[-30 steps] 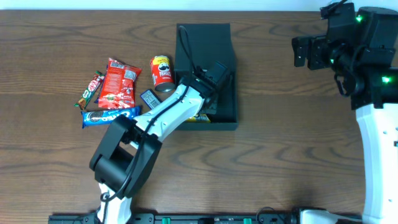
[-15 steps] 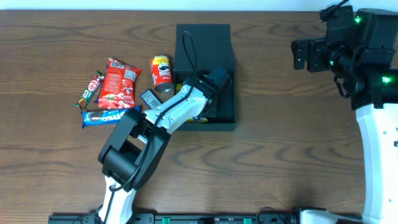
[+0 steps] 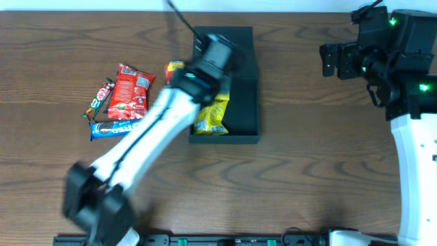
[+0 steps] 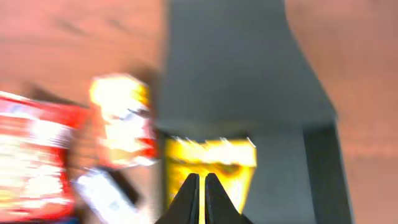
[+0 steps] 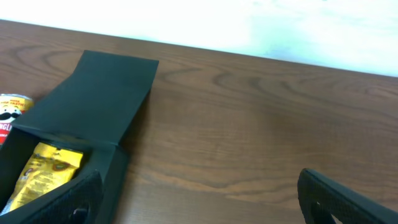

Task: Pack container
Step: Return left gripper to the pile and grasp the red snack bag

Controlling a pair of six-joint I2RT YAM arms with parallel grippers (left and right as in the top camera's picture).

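Overhead: the matte black square cardboard container (image 3: 225, 138) sits at 12 o'clock on the brown wooden worktop (image 3: 307, 178), flap lid open. A yellow crinkly snack packet (image 3: 213, 113) lies inside. The left end effector (image 3: 213, 49) is blurred above the lid. A red cylindrical crisp can (image 3: 172, 68), a red foil packet (image 3: 131, 92) and a blue biscuit packet (image 3: 119, 128) lie toward the container's 9 o'clock.

Left wrist: fingers together, nothing between them.

Right wrist: the right end effector (image 5: 199, 180) is spread wide and empty, with the container well apart at its 9 o'clock.

Risk: a fast left-arm swing could clip the can or flap, rolling the can away or shifting the container.
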